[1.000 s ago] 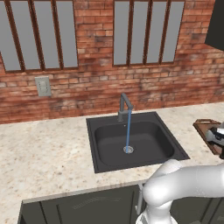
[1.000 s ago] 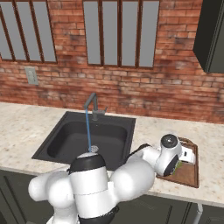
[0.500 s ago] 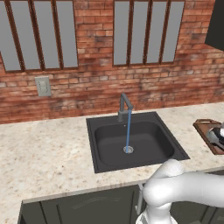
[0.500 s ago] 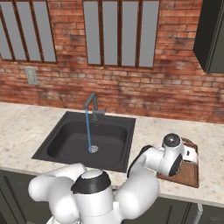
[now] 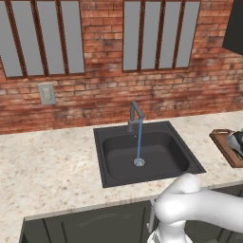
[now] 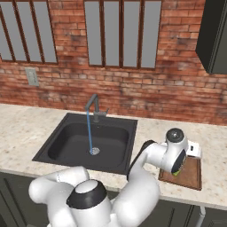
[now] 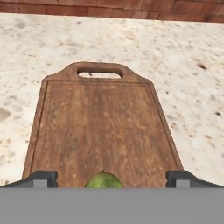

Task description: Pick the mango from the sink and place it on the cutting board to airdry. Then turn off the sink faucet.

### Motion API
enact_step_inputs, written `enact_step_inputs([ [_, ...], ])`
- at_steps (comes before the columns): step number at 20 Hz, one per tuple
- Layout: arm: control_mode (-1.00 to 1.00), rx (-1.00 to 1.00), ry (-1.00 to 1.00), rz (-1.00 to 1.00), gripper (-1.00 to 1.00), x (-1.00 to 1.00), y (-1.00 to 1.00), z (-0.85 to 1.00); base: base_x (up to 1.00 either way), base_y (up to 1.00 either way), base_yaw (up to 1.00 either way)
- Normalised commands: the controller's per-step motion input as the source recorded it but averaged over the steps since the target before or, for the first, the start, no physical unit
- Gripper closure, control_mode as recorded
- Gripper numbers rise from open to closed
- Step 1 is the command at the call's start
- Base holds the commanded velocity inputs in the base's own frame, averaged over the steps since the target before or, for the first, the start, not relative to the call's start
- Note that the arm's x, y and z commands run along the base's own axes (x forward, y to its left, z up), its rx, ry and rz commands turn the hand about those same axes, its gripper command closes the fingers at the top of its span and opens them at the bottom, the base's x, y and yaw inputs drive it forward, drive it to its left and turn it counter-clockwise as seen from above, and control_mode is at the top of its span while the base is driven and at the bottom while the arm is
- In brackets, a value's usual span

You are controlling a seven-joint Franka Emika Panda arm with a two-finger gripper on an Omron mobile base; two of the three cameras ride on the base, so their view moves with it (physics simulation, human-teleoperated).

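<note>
1. In the hand view the pincer (image 7: 111, 178) is hanging over the cutting board (image 7: 103, 127), its two dark fingertips (image 7: 41, 178) standing wide apart near the board's two long edges.
2. The mango (image 7: 104, 180) is showing as a yellow-green dome between the fingertips, touching neither of them, so the pincer is gripping nothing.
3. The mango is sitting over the near end of the cutting board; whether it is resting on the wood cannot be told, since its lower part is cut off at the bottom of that view.
4. The board's handle end, with its slot, is pointing away from the hand, toward the brick wall (image 5: 118, 99).
5. In the right base view the arm is reaching to the right of the sink (image 6: 91, 141), and its hand is hovering over the cutting board (image 6: 188, 174), with a sliver of green mango (image 6: 178, 170) peeking out just under it.
6. The cutting board (image 5: 227, 147) is lying on the speckled table (image 5: 47, 161) to the right of the sink (image 5: 144, 152), well apart from the basin.
7. The sink faucet (image 5: 135, 115) is standing at the back rim of the sink, and a thin blue stream of water (image 5: 139, 142) is running from its spout down to the round drain (image 5: 139, 162).
8. In the right base view the sink faucet (image 6: 94, 108) is likewise pouring water (image 6: 89, 133) into the dark basin.
</note>
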Motion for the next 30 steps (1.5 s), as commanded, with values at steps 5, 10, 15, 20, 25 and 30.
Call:
enact_step_inputs([
  [5,-1.00,0.00,-0.16,0.08,-1.00,-0.26,0.02,0.43,0.00,0.00,0.00],
  [10,-1.00,0.00,-0.11,0.09,-1.00,-0.21,0.14,0.35,0.00,0.00,0.00],
  [15,-1.00,0.00,-0.14,0.12,-1.00,-0.25,0.25,0.28,0.00,0.00,0.00],
  [20,-1.00,-0.18,-0.14,0.07,-1.00,-0.30,0.69,0.07,0.00,0.00,0.00],
  [25,-1.00,-0.08,0.05,0.05,-1.00,-0.04,0.58,0.43,0.00,0.00,0.00],
  [30,-1.00,-0.04,0.19,0.14,-1.00,-0.03,0.41,0.50,0.00,0.00,0.00],
])
